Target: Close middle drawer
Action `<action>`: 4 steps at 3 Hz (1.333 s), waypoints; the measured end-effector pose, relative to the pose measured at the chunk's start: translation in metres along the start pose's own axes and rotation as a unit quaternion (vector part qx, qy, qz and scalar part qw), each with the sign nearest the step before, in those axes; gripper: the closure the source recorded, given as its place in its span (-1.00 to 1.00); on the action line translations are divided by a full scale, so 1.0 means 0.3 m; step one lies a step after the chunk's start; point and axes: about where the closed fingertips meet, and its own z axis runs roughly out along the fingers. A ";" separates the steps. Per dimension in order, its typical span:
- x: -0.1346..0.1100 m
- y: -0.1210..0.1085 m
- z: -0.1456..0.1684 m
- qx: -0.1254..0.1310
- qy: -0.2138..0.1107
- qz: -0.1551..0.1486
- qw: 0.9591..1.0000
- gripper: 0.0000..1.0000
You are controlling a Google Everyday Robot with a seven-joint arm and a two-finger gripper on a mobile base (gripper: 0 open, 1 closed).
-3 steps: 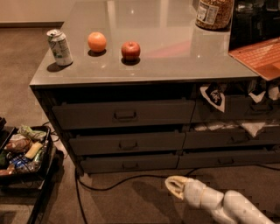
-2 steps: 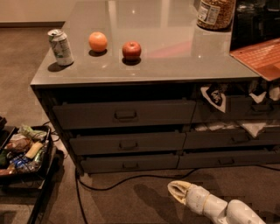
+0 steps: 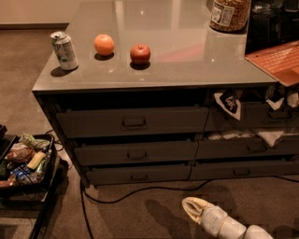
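Note:
The middle drawer (image 3: pixel 107 153) is the dark grey-brown front with a small loop pull (image 3: pixel 136 154) in the left stack of the cabinet, between a taller drawer (image 3: pixel 93 122) above and a slim one (image 3: pixel 107 175) below. A dark gap shows above its front panel. My gripper (image 3: pixel 190 207), cream-coloured, hangs low over the carpet, below and to the right of the drawer and well apart from it. Its fingers lie together and hold nothing.
On the grey countertop (image 3: pixel 187 60) stand a can (image 3: pixel 64 50), an orange (image 3: pixel 104 45), an apple (image 3: pixel 140 53) and a jar (image 3: pixel 230 14). The right-hand drawers (image 3: pixel 247 148) hold cloths and papers. A black tray of snacks (image 3: pixel 23 161) stands on the left. A cable (image 3: pixel 140 190) runs across the carpet.
My gripper has slid a little lower and to the right in the view, away from the cabinet. The drawers have not moved.

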 end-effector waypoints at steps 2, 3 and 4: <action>0.000 0.000 0.000 0.000 0.000 0.000 1.000 0.16; 0.000 0.000 0.000 0.000 0.000 0.000 1.000 -0.31; 0.000 0.000 0.000 0.000 0.000 0.000 1.000 -0.77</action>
